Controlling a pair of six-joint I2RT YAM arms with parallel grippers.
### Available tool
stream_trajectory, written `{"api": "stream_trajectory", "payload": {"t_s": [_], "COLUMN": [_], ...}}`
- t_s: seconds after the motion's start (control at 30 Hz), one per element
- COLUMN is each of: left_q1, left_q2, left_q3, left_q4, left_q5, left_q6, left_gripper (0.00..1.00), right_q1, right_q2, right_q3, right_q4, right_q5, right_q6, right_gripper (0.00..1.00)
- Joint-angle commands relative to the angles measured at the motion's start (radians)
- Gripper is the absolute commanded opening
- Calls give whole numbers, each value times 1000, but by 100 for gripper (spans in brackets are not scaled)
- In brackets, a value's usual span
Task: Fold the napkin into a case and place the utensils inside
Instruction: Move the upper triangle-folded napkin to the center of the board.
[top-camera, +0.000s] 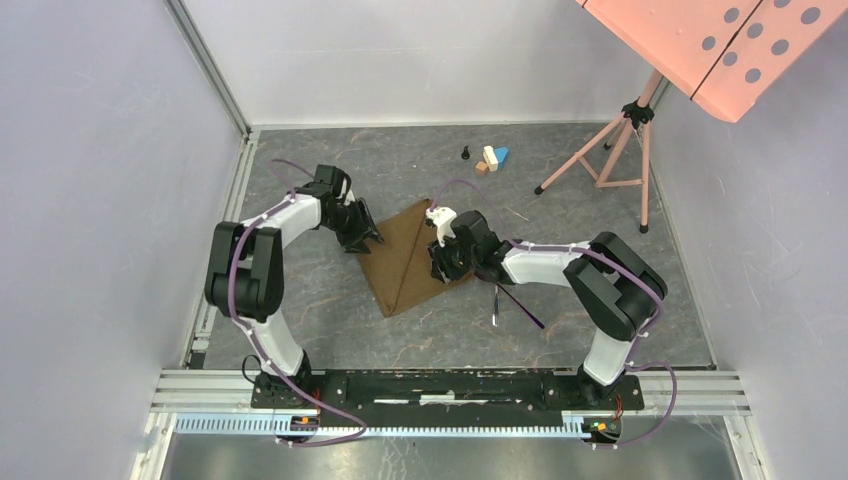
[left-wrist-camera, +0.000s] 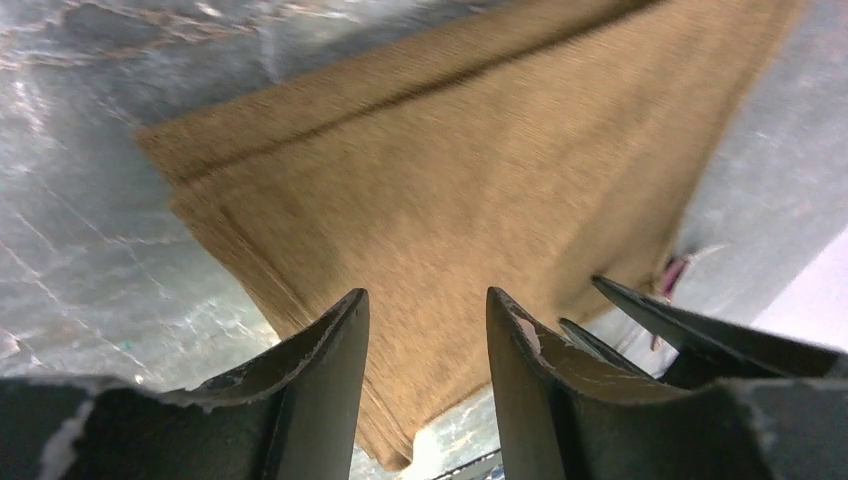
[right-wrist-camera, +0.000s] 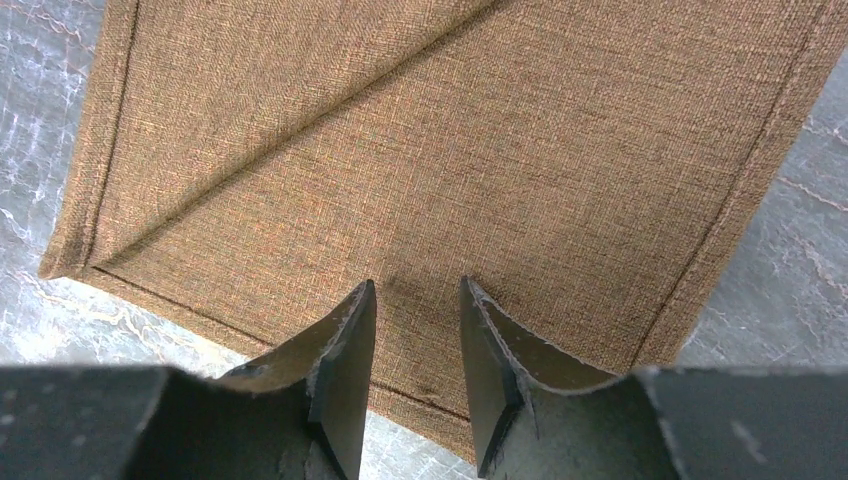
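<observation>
Brown woven napkin (top-camera: 405, 262), hemmed and creased diagonally, lay mid-frame on the marbled grey table (top-camera: 330, 300). The left gripper (left-wrist-camera: 425, 293) and right gripper (right-wrist-camera: 417, 283) stood slightly apart over it. The utensils (top-camera: 505, 298) lay to its lower right.

Readable text: none in any of the three views.
napkin (right-wrist-camera: 430, 150): plain brown weave with a stitched hem, no lettering.
pink panel (top-camera: 690, 40): round holes only, no lettering.
base rail (top-camera: 440, 388): any marking too small to read.
</observation>
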Motion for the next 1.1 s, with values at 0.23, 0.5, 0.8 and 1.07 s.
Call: {"api": "stream_trajectory", "payload": {"t_s": [0.23,0.5,0.8,1.07], "left_q1": [94,115,158,269], "left_q2": [121,3,-330,-374], "left_q3": [-3,43,44,4], "left_q4": [26,-34,-103,-78], "left_q5": [-140,-89,-268,-287], "left_q6": [-32,6,95,34], "left_gripper": [53,61,83,86], "right_q1": [-2,31,253,378], "right_q2": [91,153,-8,136], "right_q3": [41,194,352,517], "right_q4": [64,-51,-335,-368], "right_q5": [38,127,304,294], "right_q6": [-153,-256,-153,55], "right_gripper": [41,45,80,52]}}
